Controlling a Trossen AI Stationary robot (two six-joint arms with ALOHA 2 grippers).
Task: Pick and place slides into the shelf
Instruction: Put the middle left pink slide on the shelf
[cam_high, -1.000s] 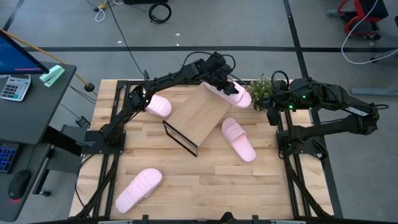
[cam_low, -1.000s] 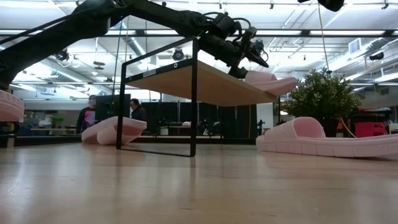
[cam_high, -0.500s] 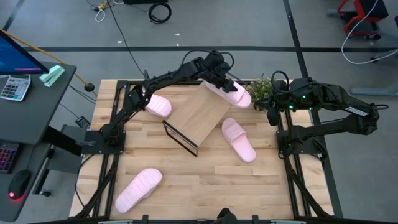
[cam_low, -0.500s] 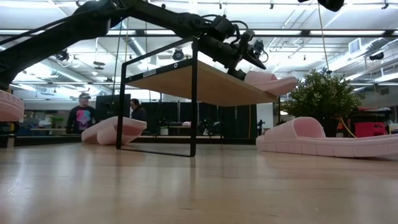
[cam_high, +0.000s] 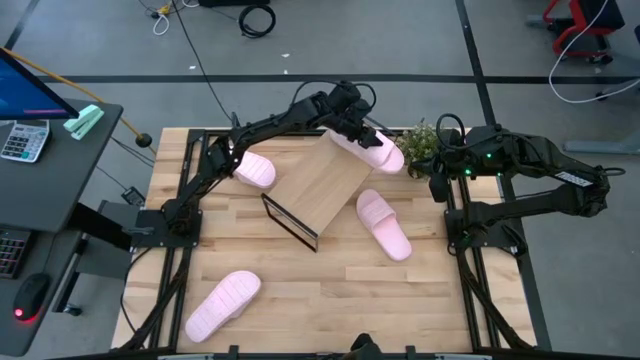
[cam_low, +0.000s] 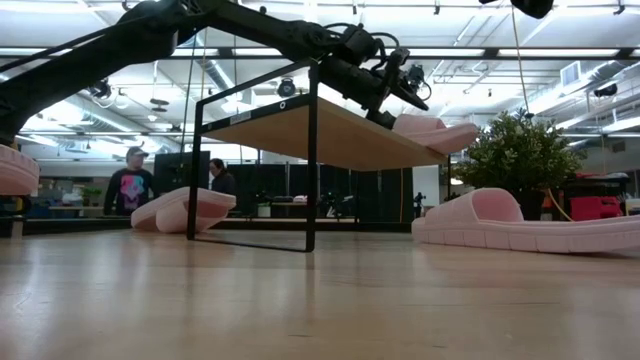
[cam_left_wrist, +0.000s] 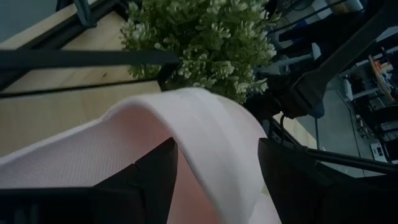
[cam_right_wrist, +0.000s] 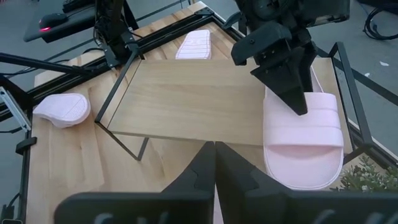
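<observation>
The shelf stands mid-table, a light wood board on a black wire frame. My left gripper reaches over its far end and is part open around one pale pink slide, which sits level with the board's far-right end. Three more slides lie on the tabletop: one left of the shelf, one right of it and one near the front-left corner. My right gripper waits shut at the table's right edge. My left gripper has the slide's wide strap between its two fingers, one on each side of the strap. It comes slanting down from above and from the table's left. The slide stays roughly level at the board's far end.
A small potted plant stands just right of the slide on the board, close to my right arm. Black frame rails run along the table's edges. Open tabletop lies in front of the shelf. People stand far behind the table.
My left gripper has barely moved while staying at the slide. The slide has kept its place at the board's far end.
</observation>
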